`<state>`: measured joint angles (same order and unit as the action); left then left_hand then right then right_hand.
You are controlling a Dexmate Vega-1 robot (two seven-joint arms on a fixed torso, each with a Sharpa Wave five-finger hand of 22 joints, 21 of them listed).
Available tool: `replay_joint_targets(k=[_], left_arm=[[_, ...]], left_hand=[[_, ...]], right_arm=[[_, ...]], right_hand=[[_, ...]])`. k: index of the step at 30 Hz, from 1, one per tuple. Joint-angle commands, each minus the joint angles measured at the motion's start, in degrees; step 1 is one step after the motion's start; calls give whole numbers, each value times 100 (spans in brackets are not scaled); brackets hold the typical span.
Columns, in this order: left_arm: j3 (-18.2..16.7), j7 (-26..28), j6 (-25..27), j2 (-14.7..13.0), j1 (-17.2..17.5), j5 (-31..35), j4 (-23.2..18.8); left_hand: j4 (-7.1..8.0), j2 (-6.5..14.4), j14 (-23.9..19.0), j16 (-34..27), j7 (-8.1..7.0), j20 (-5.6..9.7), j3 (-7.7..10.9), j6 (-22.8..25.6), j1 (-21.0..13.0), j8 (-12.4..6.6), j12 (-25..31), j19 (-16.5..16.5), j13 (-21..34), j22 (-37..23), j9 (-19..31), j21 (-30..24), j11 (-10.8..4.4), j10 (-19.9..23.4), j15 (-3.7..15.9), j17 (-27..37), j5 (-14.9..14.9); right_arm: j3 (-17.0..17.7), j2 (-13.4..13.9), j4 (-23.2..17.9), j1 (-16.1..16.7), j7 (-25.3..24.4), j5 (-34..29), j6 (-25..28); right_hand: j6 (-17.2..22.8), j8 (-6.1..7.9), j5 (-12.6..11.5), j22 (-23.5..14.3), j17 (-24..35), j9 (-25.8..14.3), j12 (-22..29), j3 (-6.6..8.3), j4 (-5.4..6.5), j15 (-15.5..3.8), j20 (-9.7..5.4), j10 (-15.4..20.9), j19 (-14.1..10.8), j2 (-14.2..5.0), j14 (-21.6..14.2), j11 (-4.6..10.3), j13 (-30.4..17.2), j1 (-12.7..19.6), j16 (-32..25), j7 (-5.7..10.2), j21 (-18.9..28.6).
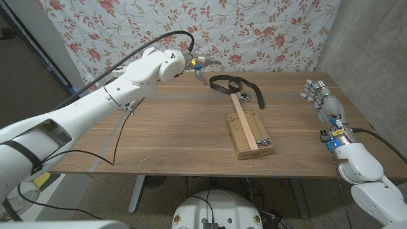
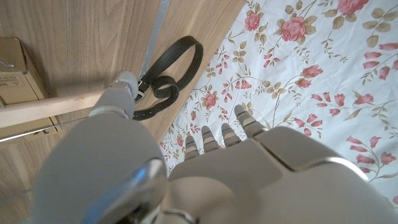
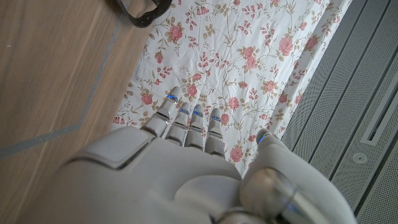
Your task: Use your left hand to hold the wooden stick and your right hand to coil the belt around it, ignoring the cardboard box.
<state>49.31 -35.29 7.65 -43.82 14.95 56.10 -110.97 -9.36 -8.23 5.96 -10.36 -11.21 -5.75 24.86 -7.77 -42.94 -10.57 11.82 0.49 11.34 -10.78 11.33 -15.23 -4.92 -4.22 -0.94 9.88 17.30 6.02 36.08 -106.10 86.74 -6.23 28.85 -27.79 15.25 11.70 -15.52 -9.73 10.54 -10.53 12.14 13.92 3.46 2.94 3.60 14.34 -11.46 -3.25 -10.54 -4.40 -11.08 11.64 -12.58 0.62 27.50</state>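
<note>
Near table centre, toward 3 o'clock: cardboard box [image 1: 249, 140] with the wooden stick [image 1: 245, 122] lying along its top, your first target
Stick axis: long axis runs roughly 12 to 6 o'clock, far end tipped slightly toward 11 and reaching past the box's far edge, close to the belt
Belt [image 1: 234, 85]: black, loosely looped on the table at 12 o'clock of the stick, buckle end toward 1 o'clock; appears to touch or nearly touch the stick's far tip
Left hand [image 1: 200, 63]: raised over the far edge at 11 o'clock, fingers spread, holding nothing; well apart from the stick
Right hand [image 1: 320, 99]: at 3 o'clock near the table's edge, fingers apart, empty
Backdrop: floral cloth [image 1: 254, 32] behind the table
Risk one: you reach for the stick from 11 o'clock and brush the belt, dragging it off
Risk two: you close on the stick too low and catch the box, lifting or skewing it
Risk three: grasping at one end lets the stick pivot when coiling starts
</note>
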Motion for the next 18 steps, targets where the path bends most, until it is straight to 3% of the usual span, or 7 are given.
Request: replay_joint_targets(k=[1, 3, 8, 11, 15, 18], left_arm=[[60, -150, -1024, 320, -197, 828, 287], [97, -100, -1201, 356, -229, 942, 341], [175, -115, -1536, 524, -312, 1093, 485], [209, -72, -1698, 612, -357, 1130, 624], [313, -24, -1936, 714, -452, 1222, 830], [371, 88, -2122, 762, -506, 1240, 957]], left_hand=[[44, -106, 90, 14, -114, -79, -153, -248, -44, 31, -51, -58, 36, -22, 27, 63, 56, -240, -26, 20, 202], [69, -133, 96, 7, -116, -92, -233, -368, -35, 37, -20, -58, 41, -26, 36, 74, -42, -214, -32, 23, 289], [104, -175, 85, -9, 89, -85, -375, -581, 5, 46, 17, -54, 51, -32, 52, 88, -144, -182, -3, 27, 426], [117, -174, 75, -16, 45, -83, -491, -268, 0, -125, 50, -42, 60, -35, 74, 100, -196, -143, 1, 27, 562], [87, -132, -20, -47, 28, -77, -576, -143, -138, -201, 104, 25, 68, -35, 108, 94, -493, -13, 35, 23, 720], [77, -123, -49, -51, 77, -70, -609, -177, -190, -194, 126, 64, 70, -34, 117, 88, -450, 45, 65, 21, 772]], right_arm=[[-12, -126, -24, 38, -134, -119, -81], [-13, -147, -30, 47, -150, -132, -100], [-17, -180, -47, 51, -202, -195, -113], [-26, -204, -35, 39, -205, -193, -138], [-41, -226, -14, 24, -220, -208, -150], [-60, -246, 19, 6, -225, -204, -165]], right_hand=[[35, -13, -5, -25, 29, -15, -10, 24, -17, 26, 1, 50, -47, -44, -55, 3, -7, 5, 19, 11, -20], [36, -14, -3, -26, 31, -16, -13, 23, -16, 25, 0, 47, -48, -46, -58, 1, -8, 1, 20, 14, -25], [44, -14, 0, -26, 33, -16, -15, 23, -15, 32, -2, 50, -54, -50, -66, -3, -8, -6, 19, 15, -33], [46, -15, 3, -26, 34, -16, -16, 22, -14, 30, -3, 51, -55, -52, -68, -10, -9, -11, 20, 16, -40], [49, -17, 6, -27, 36, -17, -18, 21, -13, 28, -5, 53, -57, -55, -66, -10, -10, -17, 23, 12, -47], [54, -17, 8, -27, 37, -17, -19, 20, -12, 34, -2, 55, -58, -58, -69, -12, -10, -23, 24, 12, -55]])
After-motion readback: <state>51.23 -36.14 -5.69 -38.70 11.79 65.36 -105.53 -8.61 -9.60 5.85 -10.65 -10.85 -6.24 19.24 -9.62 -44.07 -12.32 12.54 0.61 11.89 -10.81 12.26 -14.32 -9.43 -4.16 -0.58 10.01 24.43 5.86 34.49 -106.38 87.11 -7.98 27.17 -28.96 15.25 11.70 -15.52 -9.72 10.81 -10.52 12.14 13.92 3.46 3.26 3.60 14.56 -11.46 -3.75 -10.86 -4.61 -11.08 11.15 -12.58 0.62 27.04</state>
